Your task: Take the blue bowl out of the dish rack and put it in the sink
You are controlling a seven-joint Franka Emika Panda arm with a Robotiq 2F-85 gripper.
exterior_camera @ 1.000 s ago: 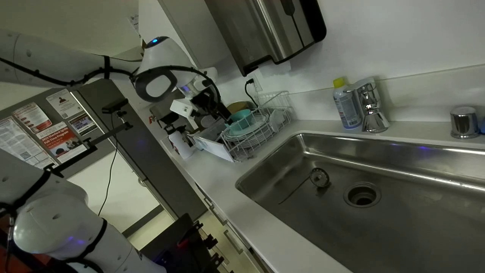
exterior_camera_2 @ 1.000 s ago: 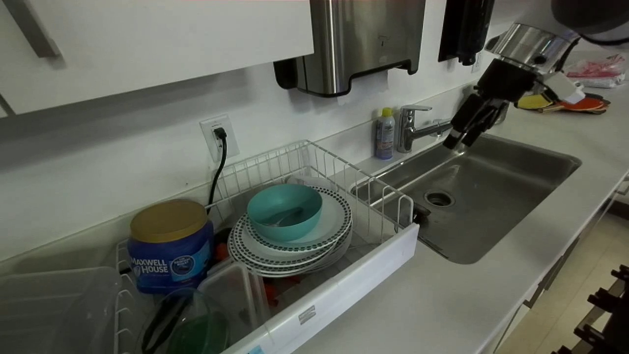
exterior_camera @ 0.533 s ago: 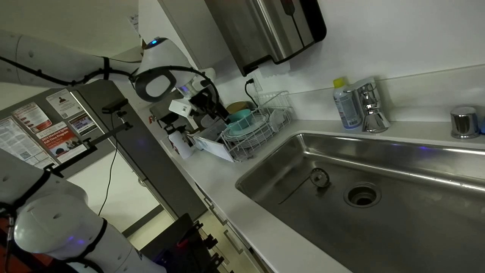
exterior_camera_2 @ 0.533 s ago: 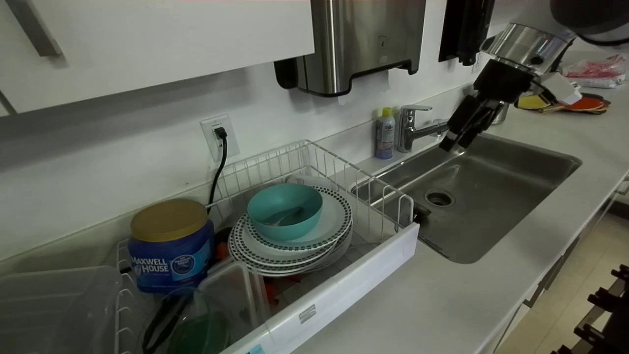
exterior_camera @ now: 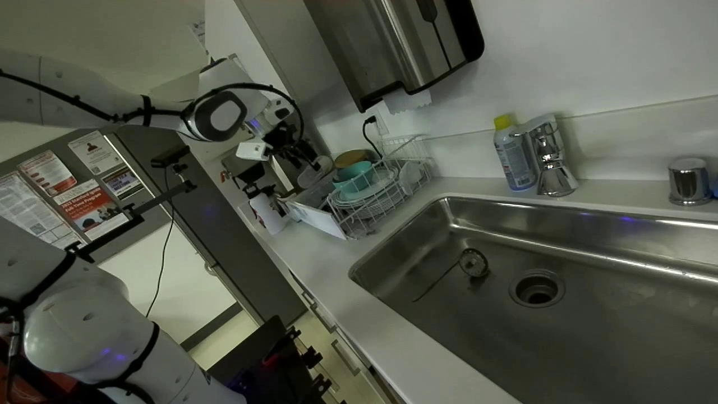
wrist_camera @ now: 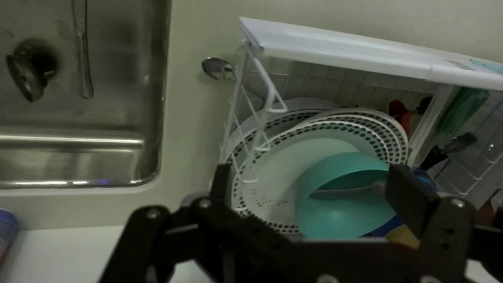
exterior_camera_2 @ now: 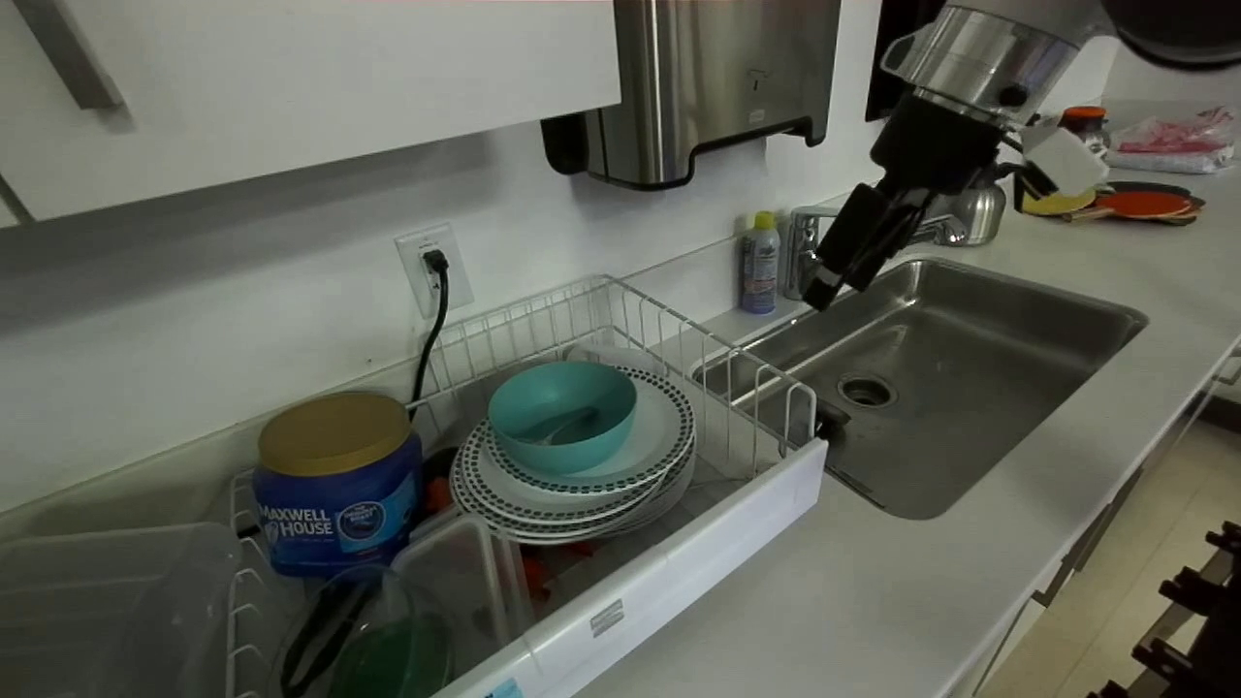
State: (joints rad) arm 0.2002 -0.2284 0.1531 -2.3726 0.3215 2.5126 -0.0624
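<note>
Several plates under bowl; rack wires between bowl, sink.

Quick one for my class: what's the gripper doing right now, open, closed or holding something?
Gripper: open, fingers spread apart, holding nothing; the blue bowl sits on the plates in the dish rack.

In an exterior view I'm looking along the counter, over the near dish rack at seven o'clock, to the sink, farther off at three. In an exterior view, canted, the sink is near at four o'clock, the dish rack farther, mid-dial. The wrist view aims down, close, past the gripper: sink toward ten, dish rack at three. All views share both.
</note>
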